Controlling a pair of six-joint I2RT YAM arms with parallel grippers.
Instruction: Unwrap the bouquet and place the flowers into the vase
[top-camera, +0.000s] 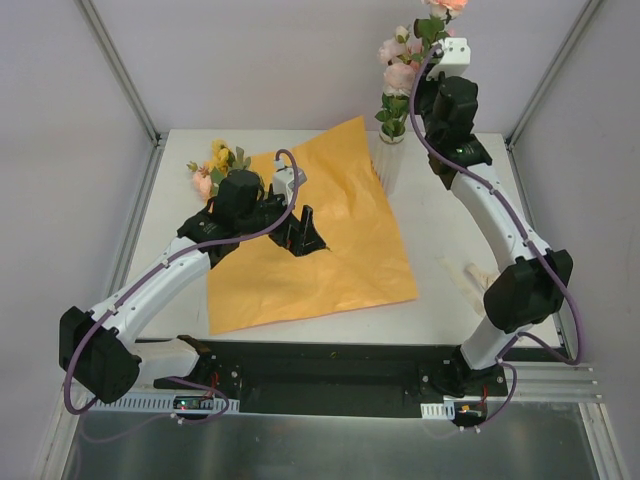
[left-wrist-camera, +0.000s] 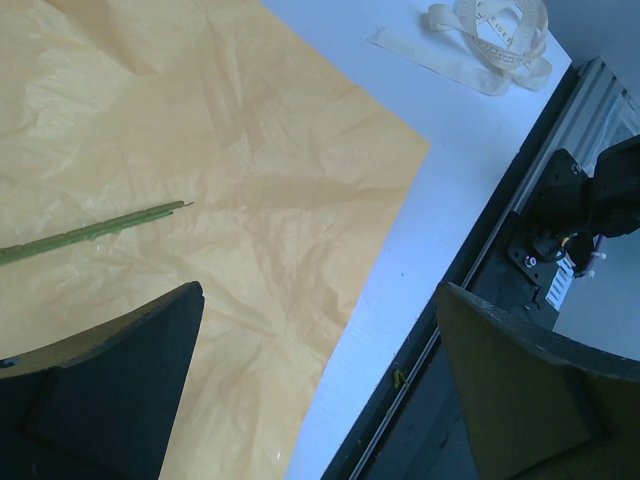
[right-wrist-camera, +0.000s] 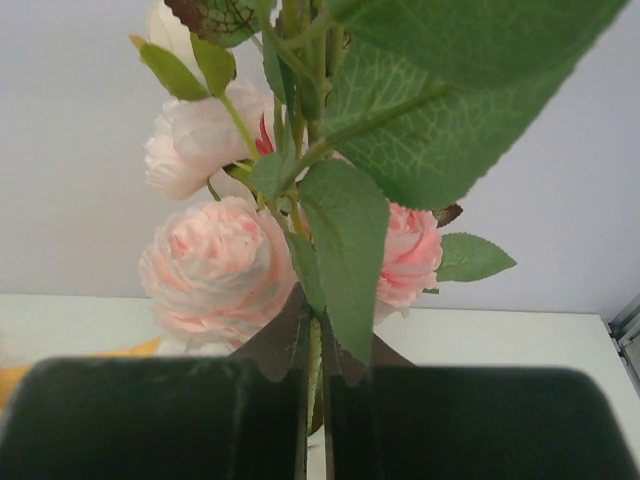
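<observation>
- Your right gripper (right-wrist-camera: 315, 335) is clamped on the thin-stemmed pink artificial roses (right-wrist-camera: 215, 270): probably light, springy.
- Your left gripper (left-wrist-camera: 318, 292) gapes over the crinkled orange paper sheet (left-wrist-camera: 250, 150); pinch the wiry green stem (left-wrist-camera: 100, 228) mid-length.

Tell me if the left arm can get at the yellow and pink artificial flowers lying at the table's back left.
Probably yes: the open left gripper hovers over the orange paper sheet, the flowers lie right beside that arm, and nothing seems to block them.

Crinkled orange paper sheet (top-camera: 320, 230). Pale pink fabric roses (right-wrist-camera: 215, 270) with veined green leaves (right-wrist-camera: 345, 250). Cream ribbon (left-wrist-camera: 440, 62). Plain white tabletop (top-camera: 450, 230).
</observation>
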